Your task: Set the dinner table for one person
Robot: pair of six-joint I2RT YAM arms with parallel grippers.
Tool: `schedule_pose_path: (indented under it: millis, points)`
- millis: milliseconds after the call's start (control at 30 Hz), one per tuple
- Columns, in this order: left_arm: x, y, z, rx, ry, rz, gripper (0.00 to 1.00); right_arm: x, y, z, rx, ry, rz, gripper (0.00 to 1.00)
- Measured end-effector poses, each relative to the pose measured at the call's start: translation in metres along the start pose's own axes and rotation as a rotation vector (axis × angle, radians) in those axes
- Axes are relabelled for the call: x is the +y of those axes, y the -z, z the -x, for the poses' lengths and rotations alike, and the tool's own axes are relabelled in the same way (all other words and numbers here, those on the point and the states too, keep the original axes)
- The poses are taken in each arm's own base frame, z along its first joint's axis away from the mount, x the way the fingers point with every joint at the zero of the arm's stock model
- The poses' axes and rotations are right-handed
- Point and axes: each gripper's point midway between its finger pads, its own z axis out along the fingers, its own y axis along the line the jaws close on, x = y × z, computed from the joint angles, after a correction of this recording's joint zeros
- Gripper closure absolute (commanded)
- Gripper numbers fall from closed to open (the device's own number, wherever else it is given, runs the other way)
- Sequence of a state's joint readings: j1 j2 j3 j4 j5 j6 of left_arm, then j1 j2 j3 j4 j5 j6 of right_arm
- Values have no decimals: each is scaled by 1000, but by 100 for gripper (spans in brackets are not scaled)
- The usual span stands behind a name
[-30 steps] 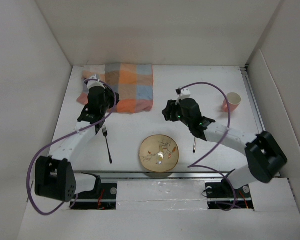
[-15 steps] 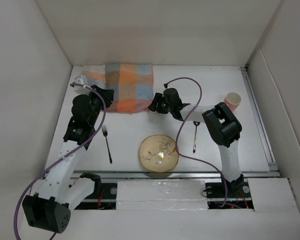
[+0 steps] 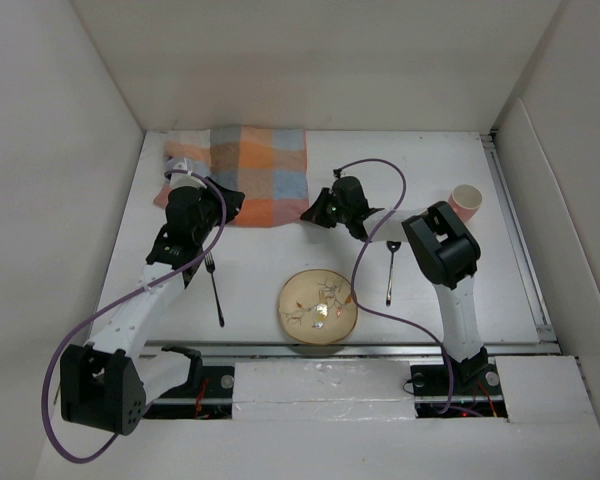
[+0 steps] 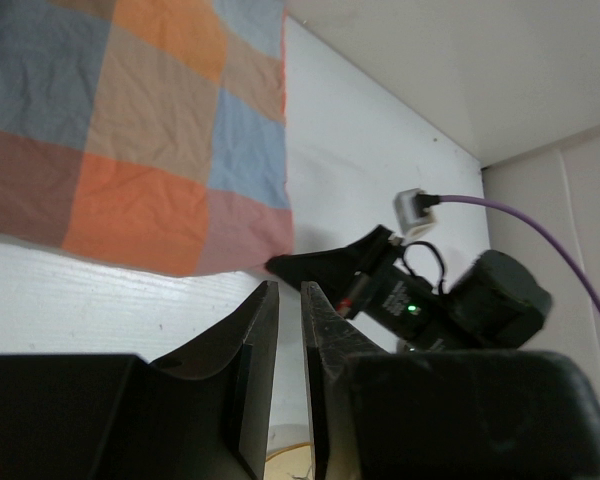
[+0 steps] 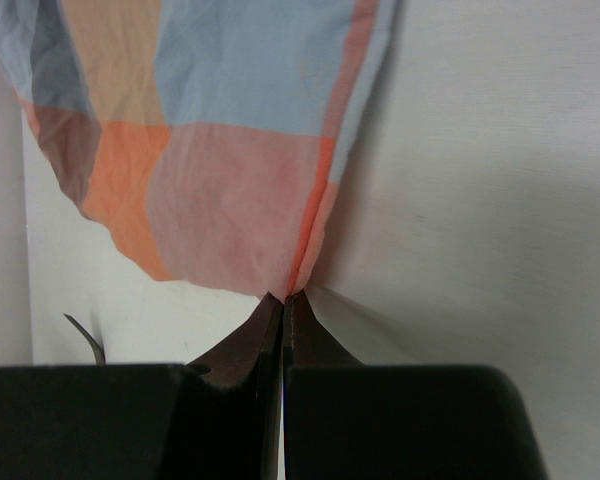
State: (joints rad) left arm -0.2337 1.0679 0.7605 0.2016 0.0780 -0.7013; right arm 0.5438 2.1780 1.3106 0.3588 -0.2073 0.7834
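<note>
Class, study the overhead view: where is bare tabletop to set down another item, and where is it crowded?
Bare dinner table lies at the back between the checked cloth and the pink cup, and front right between the spoon and the side rail. Crowded: the cloth's near edge, where both arms' jaws meet.

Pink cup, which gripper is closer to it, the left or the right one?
Right. The right gripper pinches the near corner of the checked cloth, leftward of the pink cup; the left gripper is even farther left, at that cloth's near edge.
</note>
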Motion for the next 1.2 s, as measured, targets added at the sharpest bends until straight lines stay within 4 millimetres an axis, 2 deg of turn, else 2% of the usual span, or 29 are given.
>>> schedule_pose_path:
  millis: [100, 133, 167, 200, 333, 433, 533, 567, 600, 633, 733, 867, 1000, 1100, 1200]
  points:
    - [16, -16, -15, 41, 21, 47, 92, -16, 17, 19, -32, -17, -30, 100]
    - [22, -21, -21, 54, 27, 64, 97, -20, 30, 43, -74, -13, -47, 100]
    - [27, -26, -26, 68, 34, 79, 97, -20, 31, 44, -78, -13, -48, 100]
    - [34, -31, -32, 76, 43, 95, 100, -20, 40, 61, -111, -5, -51, 100]
    - [63, -48, -56, 115, 63, 168, 100, -21, 76, 121, -234, 33, -60, 100]
    - [84, -55, -73, 143, 66, 222, 100, -35, 95, 148, -292, 47, -83, 100]
    - [103, -56, -85, 154, 60, 282, 99, -67, 110, 147, -299, 32, -141, 100]
    - [108, -56, -87, 155, 58, 297, 89, -78, 113, 143, -289, 25, -162, 100]
    - [111, -57, -88, 155, 52, 309, 75, -88, 115, 139, -279, 17, -181, 100]
    - [114, -57, -88, 152, 50, 318, 66, -96, 117, 135, -269, 12, -193, 100]
    - [122, -66, -88, 153, 33, 363, 65, -109, 120, 129, -252, -3, -202, 100]
    - [136, -99, -90, 171, 13, 429, 71, -110, 125, 125, -253, 0, -197, 100]
    - [146, -130, -96, 218, -6, 469, 78, -107, 141, 125, -272, 3, -196, 100]
    - [145, -162, -97, 261, -35, 466, 78, -103, 159, 131, -304, 8, -194, 100]
    - [134, -187, -94, 300, -42, 421, 79, -101, 173, 137, -336, 12, -191, 100]
